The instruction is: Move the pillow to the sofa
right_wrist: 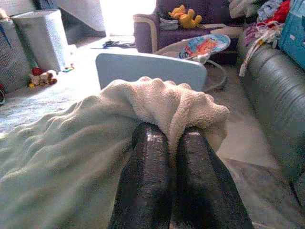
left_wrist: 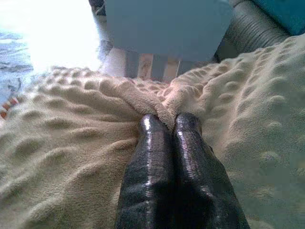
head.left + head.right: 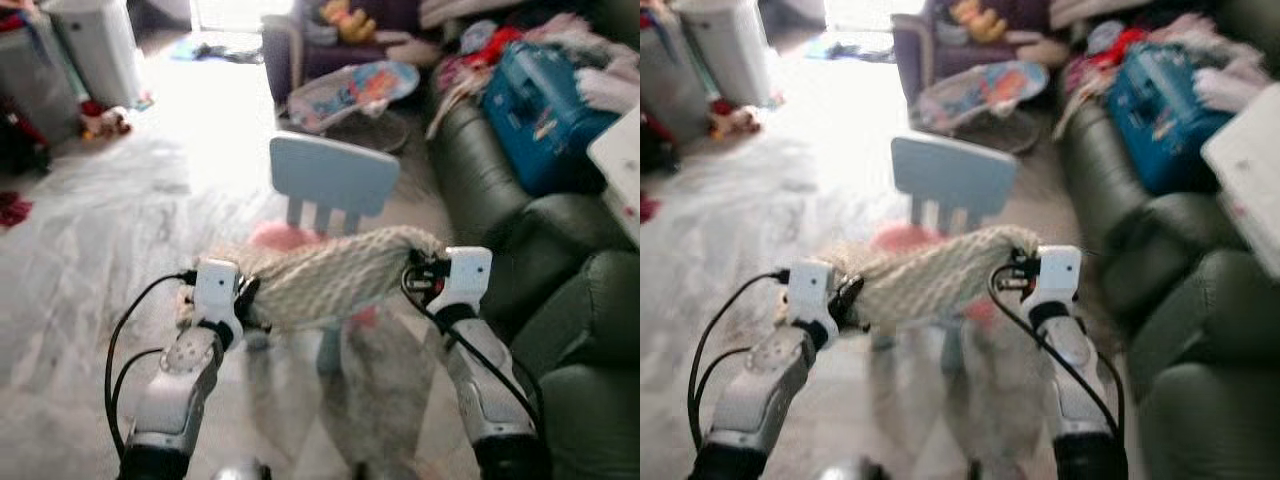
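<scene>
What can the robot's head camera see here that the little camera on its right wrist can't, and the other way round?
The left eye view takes in both silver arms, the left gripper and right gripper each pinching one end of the cream pillow, and the teal case on the dark sofa. The right wrist view gives a close look at its two black fingers nipping a fold of fleece, plus a yellow soft toy on a purple armchair. Both show the pillow, the pale blue child's chair and the sofa.

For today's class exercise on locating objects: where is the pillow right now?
The pillow hangs mid-frame in the eye views, pinched between the left gripper and right gripper, in front of the small blue chair.
</scene>
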### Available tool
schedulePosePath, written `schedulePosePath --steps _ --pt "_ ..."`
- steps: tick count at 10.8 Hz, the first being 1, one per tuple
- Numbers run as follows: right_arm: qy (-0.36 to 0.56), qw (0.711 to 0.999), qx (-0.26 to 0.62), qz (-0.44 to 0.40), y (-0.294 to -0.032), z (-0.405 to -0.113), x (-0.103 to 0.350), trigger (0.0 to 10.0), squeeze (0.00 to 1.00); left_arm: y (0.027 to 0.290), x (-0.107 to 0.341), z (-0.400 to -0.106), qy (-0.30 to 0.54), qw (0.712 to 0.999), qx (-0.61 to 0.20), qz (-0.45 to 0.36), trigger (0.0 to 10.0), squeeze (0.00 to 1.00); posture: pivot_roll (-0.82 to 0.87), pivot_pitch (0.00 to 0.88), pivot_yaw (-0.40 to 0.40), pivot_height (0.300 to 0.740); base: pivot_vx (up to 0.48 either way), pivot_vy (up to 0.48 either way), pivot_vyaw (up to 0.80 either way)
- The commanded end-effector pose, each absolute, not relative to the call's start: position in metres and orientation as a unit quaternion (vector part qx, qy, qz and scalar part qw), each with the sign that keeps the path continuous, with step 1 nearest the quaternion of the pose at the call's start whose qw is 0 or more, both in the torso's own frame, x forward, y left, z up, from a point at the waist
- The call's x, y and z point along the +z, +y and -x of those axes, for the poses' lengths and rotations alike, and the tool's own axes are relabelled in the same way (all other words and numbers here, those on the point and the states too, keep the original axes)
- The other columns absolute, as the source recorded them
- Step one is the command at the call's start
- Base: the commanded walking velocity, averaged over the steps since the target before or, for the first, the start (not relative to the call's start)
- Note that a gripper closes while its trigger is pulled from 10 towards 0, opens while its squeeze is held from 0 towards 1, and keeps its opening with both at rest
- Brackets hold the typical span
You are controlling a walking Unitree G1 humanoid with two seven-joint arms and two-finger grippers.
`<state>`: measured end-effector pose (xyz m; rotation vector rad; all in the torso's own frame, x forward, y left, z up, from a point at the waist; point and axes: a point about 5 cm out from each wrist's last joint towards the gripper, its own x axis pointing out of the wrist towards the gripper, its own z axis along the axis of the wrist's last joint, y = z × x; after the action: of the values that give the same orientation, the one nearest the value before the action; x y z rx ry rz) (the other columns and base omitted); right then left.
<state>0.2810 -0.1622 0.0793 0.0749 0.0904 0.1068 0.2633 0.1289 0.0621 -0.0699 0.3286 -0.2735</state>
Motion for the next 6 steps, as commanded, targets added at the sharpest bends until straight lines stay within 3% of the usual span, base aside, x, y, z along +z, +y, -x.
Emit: schedulePosePath --steps 1,3,6 --pt "0.047 0.998 0.042 -0.032 -0.1709 -0.2812 0.0784 10.0 0.0 0.116 0.07 -0.2638 0.144 0.976 -0.159 0.039 10.0 0.0 -0.01 0.0 -0.028 0.74 0.0 0.0 0.0" --pt "0.052 0.997 0.039 -0.036 -0.1723 -0.2807 0.0768 10.0 0.0 0.1107 0.0739 -0.2639 0.137 0.974 -0.173 0.057 10.0 0.0 0.0 0.0 -0.04 0.74 0.0 0.0 0.0" --pt "0.057 0.997 0.041 -0.036 -0.172 -0.2785 0.0737 10.0 0.0 0.1109 0.0711 -0.2631 0.145 0.973 -0.172 0.055 10.0 0.0 -0.01 0.0 -0.042 0.74 -0.267 0.0 0.0"
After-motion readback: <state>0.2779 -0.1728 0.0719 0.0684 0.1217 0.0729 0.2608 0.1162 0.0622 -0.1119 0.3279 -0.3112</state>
